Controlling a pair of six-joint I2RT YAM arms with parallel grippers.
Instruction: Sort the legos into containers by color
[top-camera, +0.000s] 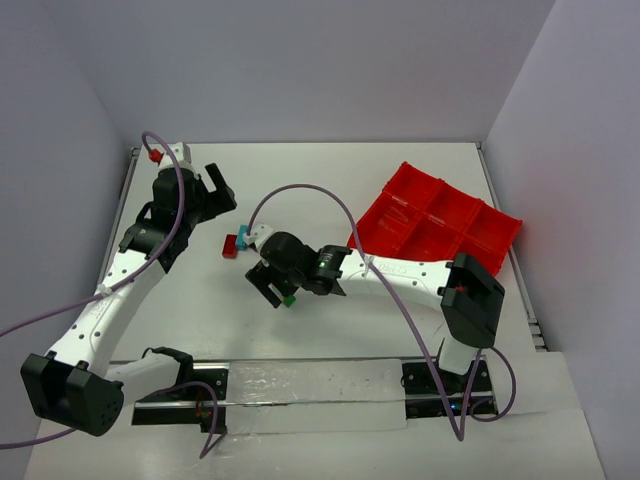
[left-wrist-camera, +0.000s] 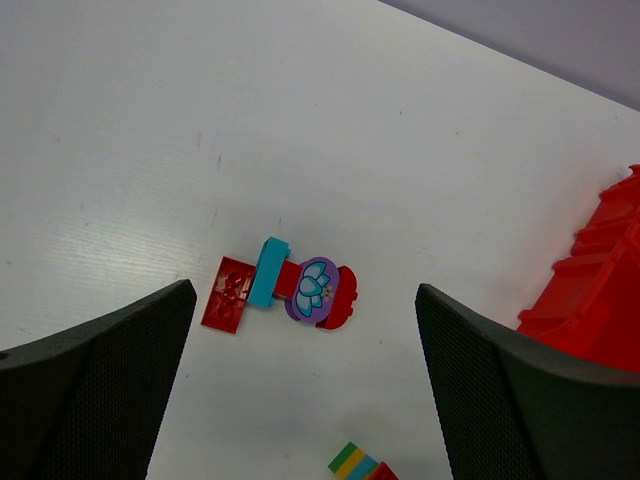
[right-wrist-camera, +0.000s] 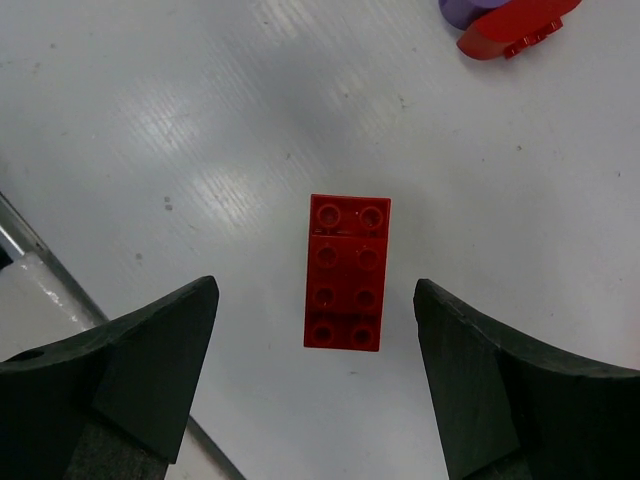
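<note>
Red brick (right-wrist-camera: 346, 272) lies on the table (right-wrist-camera: 200, 120) between the spread, empty fingers of my right gripper (right-wrist-camera: 312, 310), low centre of its wrist view, nearer the finger at frame right. Closing now may shove it askew. My left gripper (left-wrist-camera: 302, 300), also spread, hangs over a clump (left-wrist-camera: 268, 272) of touching red, teal and purple pieces; grabbing it whole would missort colours. Tray (top-camera: 437, 213) sits upper right overhead.
</note>
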